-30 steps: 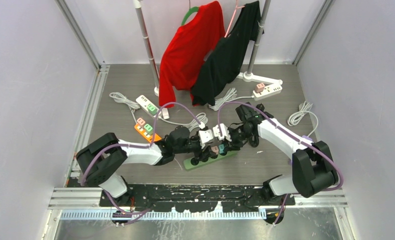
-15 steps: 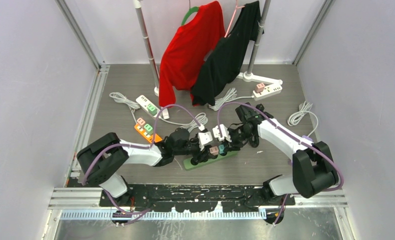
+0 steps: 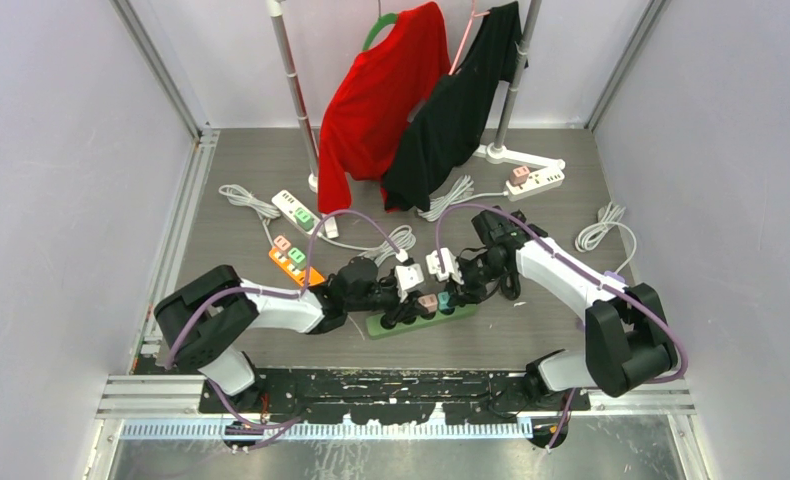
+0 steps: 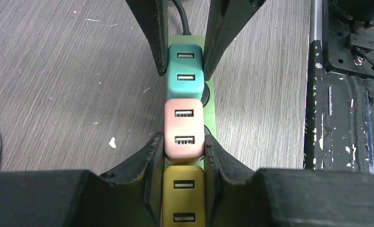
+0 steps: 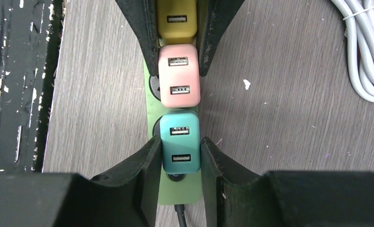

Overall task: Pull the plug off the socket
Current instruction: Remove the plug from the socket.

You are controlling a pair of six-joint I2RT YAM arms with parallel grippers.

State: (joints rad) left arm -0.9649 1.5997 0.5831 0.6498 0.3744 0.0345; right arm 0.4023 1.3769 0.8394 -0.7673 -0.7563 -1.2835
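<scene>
The left hand (image 4: 184, 147) has just closed, pinching the pink plug (image 4: 184, 125), seated in the green power strip (image 5: 148, 111) on the worktop (image 4: 57, 71); the right hand (image 5: 179, 152) clamps the neighbouring teal plug (image 5: 178, 135). Pulling can probably begin.

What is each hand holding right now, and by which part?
The left hand clamps the pink plug by its two side faces; the right hand clamps the teal plug the same way.

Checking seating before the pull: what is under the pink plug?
Under the pink plug lies the green power strip, a dark socket rim peeking out beside it. Prongs and socket face are covered by the plug's body.
</scene>
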